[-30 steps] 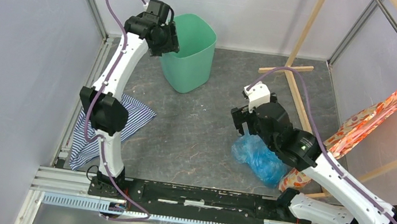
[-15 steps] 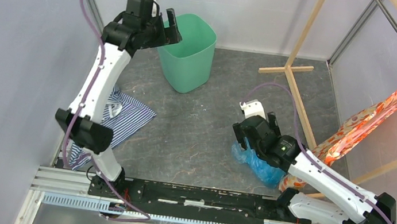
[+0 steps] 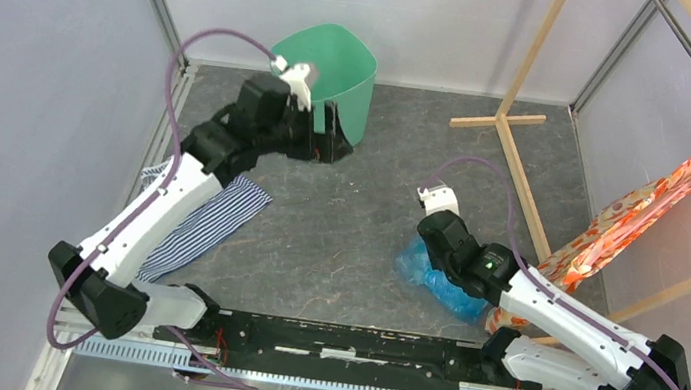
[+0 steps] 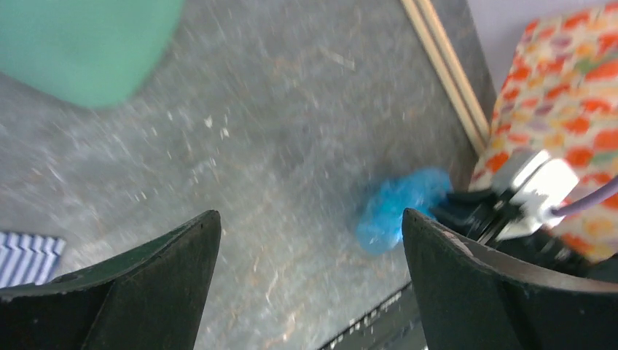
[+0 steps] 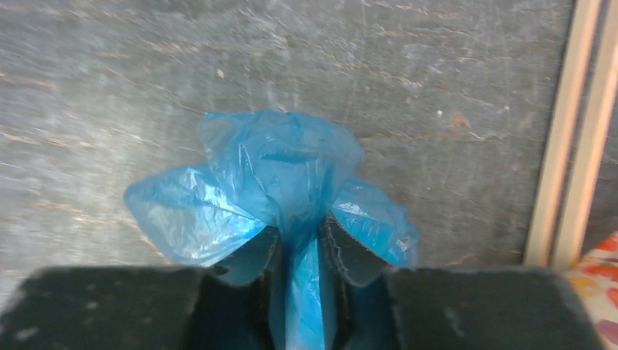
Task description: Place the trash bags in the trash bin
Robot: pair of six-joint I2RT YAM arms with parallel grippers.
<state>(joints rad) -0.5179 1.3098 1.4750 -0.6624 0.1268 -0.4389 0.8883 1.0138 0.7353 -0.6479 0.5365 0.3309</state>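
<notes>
Right gripper (image 5: 299,244) pinches the trash bag (image 5: 280,164) by the table's near edge, right of middle.

Over the last second the right gripper has dropped from just above the trash bag onto it. Its fingers are now pressed together on a gathered fold, so the grasp looks made and lifting seems the next step. The bag is thin, translucent light blue, crinkled and glossy, and it is bunched into a loose puff that spreads either side of the fingers on the grey tabletop. Farther in, the left gripper (image 4: 310,226) has swung off the bin's rim toward mid-table, jaws spread wide and holding nothing. The mint-green trash bin (image 3: 359,96) sits near the far left corner, well apart from the bag.
</notes>
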